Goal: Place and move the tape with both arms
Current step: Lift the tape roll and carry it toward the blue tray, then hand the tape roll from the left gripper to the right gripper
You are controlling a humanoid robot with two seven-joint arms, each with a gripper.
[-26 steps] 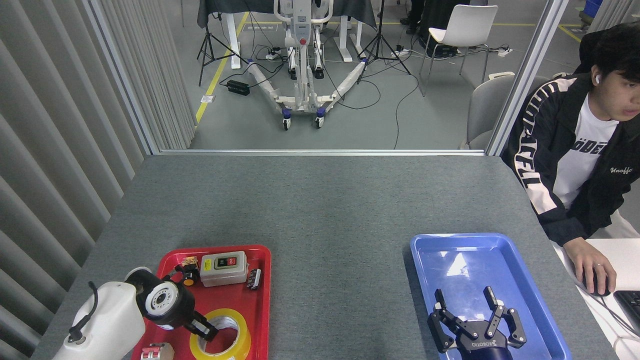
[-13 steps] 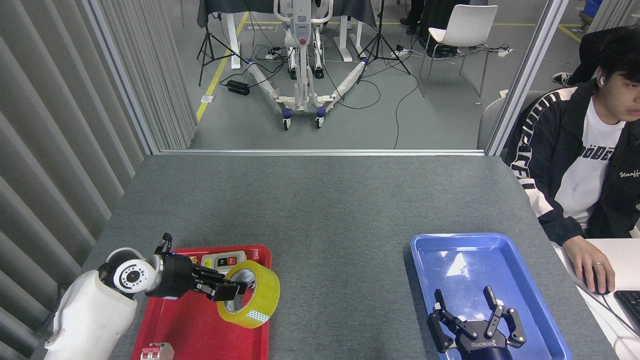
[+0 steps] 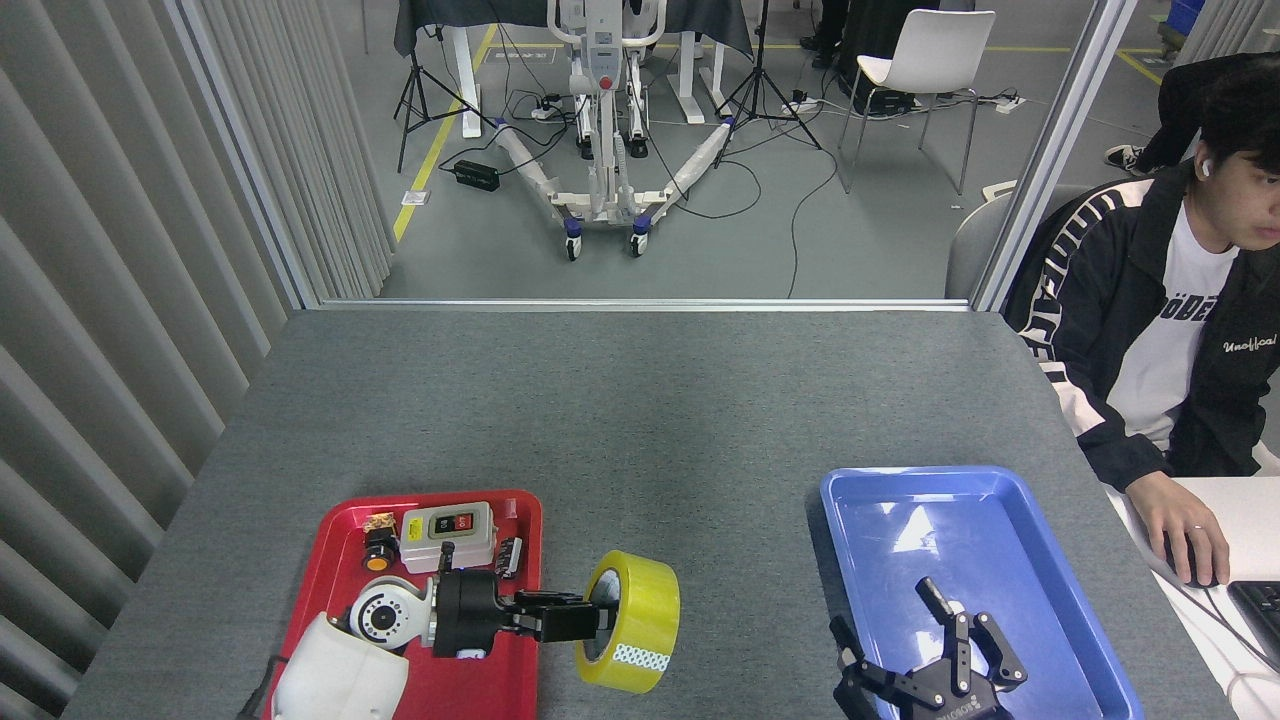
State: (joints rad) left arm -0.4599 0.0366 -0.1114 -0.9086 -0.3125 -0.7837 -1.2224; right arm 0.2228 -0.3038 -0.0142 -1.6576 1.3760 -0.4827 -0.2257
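Observation:
The tape [image 3: 638,620], a wide yellow translucent roll, hangs on edge just right of the red tray [image 3: 335,560], above the grey table. My left gripper [image 3: 585,618] reaches in from the left, its black fingers shut on the roll's near rim, one finger inside the hole. My right gripper [image 3: 925,650] sits low over the near part of the blue tray [image 3: 1030,540], fingers spread open and holding nothing.
The red tray holds a grey switch box [image 3: 448,535] with red and black buttons, a small black-and-orange part [image 3: 377,553] and a black clip [image 3: 510,557]. A person [image 3: 1160,330] sits at the right with a hand [image 3: 1190,535] on a mouse beside the table.
My left gripper has carried the tape rightward, off the red tray to its right edge. My right gripper has shifted slightly left and turned.

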